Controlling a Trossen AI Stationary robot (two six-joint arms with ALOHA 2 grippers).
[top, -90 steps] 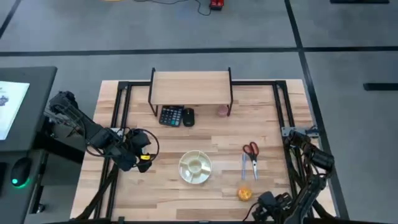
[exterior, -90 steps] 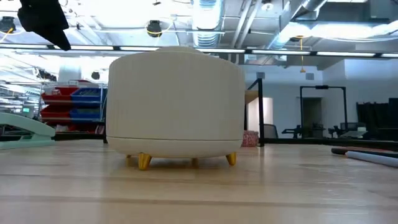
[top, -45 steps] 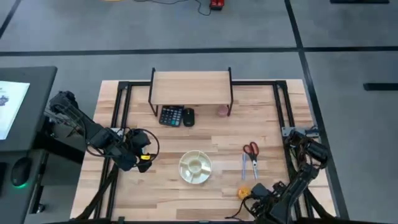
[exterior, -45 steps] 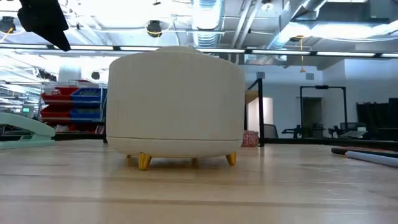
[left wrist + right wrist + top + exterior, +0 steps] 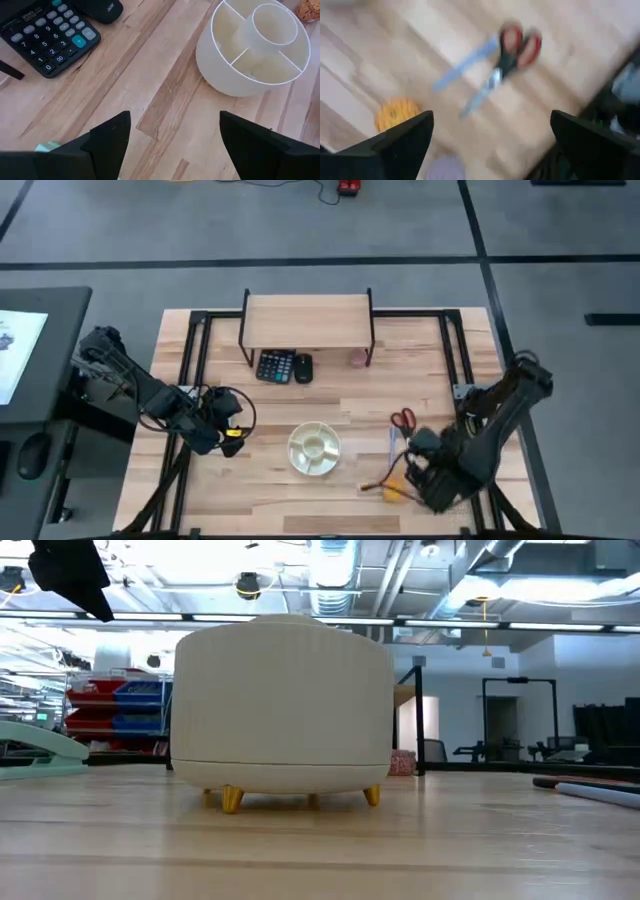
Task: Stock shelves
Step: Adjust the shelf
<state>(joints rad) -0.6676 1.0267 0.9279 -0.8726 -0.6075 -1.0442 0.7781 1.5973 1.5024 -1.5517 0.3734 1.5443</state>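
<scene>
overhead, shelf (image 5: 306, 318) of pale plank, thin black legs, both grippers' jaws spread

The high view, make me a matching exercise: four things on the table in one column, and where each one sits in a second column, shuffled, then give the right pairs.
Things
1. black calculator with grey keys
2. red-handled scissors
3. round white divided dish
4. small orange ball

Places
A. middle of the table, near its front
B. under the left end of the light-wood riser shelf
C. at the front edge, by the right gripper
D. on the right half, between the shelf and the orange ball

Pairs: 1-B, 2-D, 3-A, 4-C
</scene>
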